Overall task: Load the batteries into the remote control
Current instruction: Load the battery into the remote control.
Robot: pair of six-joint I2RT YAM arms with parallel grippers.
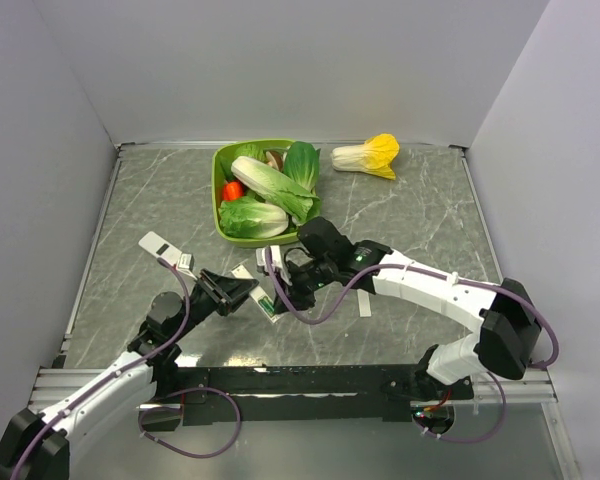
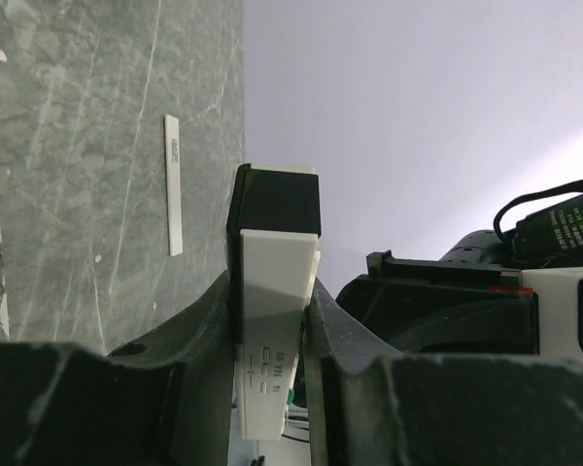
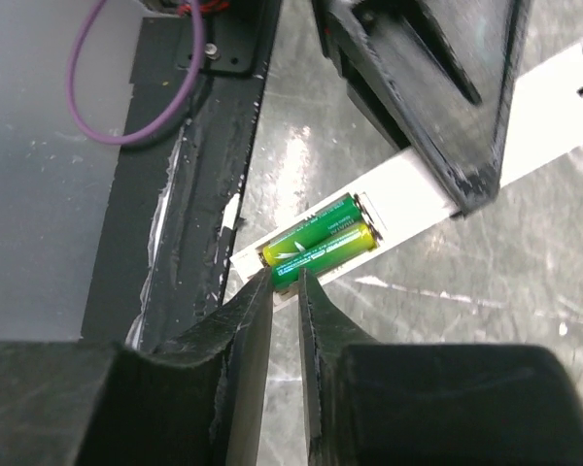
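The remote control (image 2: 274, 291), white with a black end, stands edge-on between the fingers of my left gripper (image 2: 272, 325), which is shut on it. In the top view the left gripper (image 1: 242, 293) holds it well above the table in front of the arms. Its open compartment shows two green batteries (image 3: 321, 241) lying side by side in the remote control (image 3: 408, 194). My right gripper (image 3: 287, 283) hovers at the near end of the batteries. Its jaws are a narrow slit apart, and the end of the nearer battery shows just past the tips. In the top view the right gripper (image 1: 285, 290) meets the left one.
A green tray (image 1: 220, 205) of leafy vegetables and a red piece sits behind the grippers. A yellow-white cabbage (image 1: 368, 155) lies at the back. A thin white strip (image 1: 365, 303) lies on the table, also seen as the strip (image 2: 173, 184). The black base rail (image 3: 204, 146) runs along the near edge.
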